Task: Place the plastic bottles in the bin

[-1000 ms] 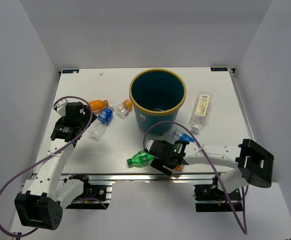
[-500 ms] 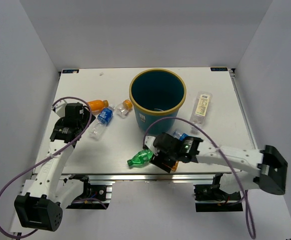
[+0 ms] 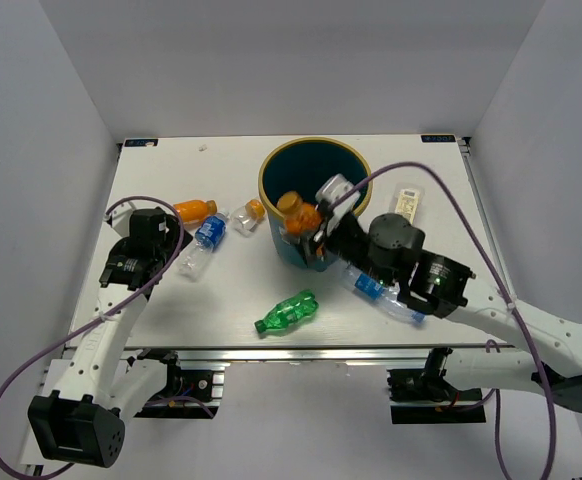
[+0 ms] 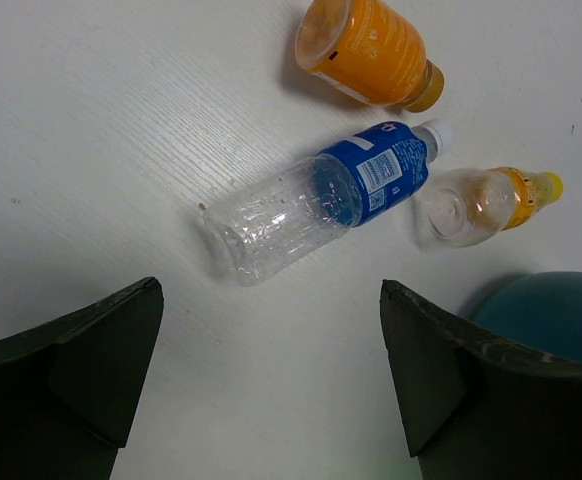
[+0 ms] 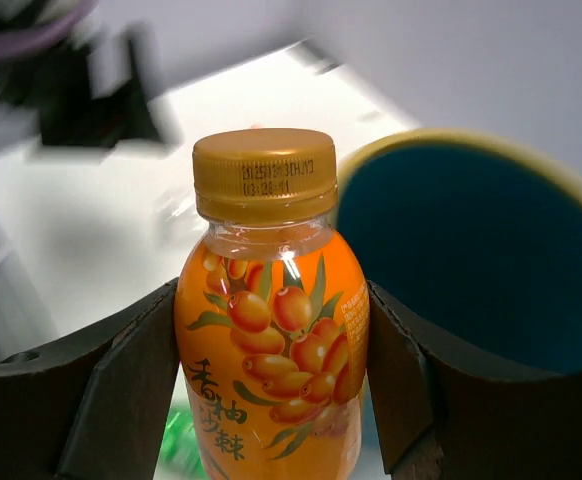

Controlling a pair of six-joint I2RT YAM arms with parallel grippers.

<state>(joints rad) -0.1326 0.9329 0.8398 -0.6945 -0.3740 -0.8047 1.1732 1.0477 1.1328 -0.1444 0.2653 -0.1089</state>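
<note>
My right gripper [image 3: 306,222] is shut on an orange bottle [image 3: 293,210] [image 5: 271,330], held upright in the air by the near left rim of the teal bin [image 3: 316,141] [image 5: 491,150]. My left gripper [image 3: 163,250] [image 4: 271,290] is open over bare table, just short of a clear blue-label bottle [image 4: 321,200] [image 3: 204,240]. Beside that lie an orange bottle [image 4: 366,45] [image 3: 195,209] and a small clear bottle with an orange band [image 4: 476,200] [image 3: 246,215]. A green bottle [image 3: 286,311] lies near the front. Another blue-label bottle [image 3: 376,290] lies under my right arm.
A clear bottle with a pale label [image 3: 407,200] lies right of the bin, partly behind my right arm. The bin's wall [image 4: 551,310] shows at the left wrist view's right edge. White walls close the table on three sides.
My right gripper closed on the orange bottle at the near table edge and carried it up and away to the bin's rim. The left arm has barely moved.
</note>
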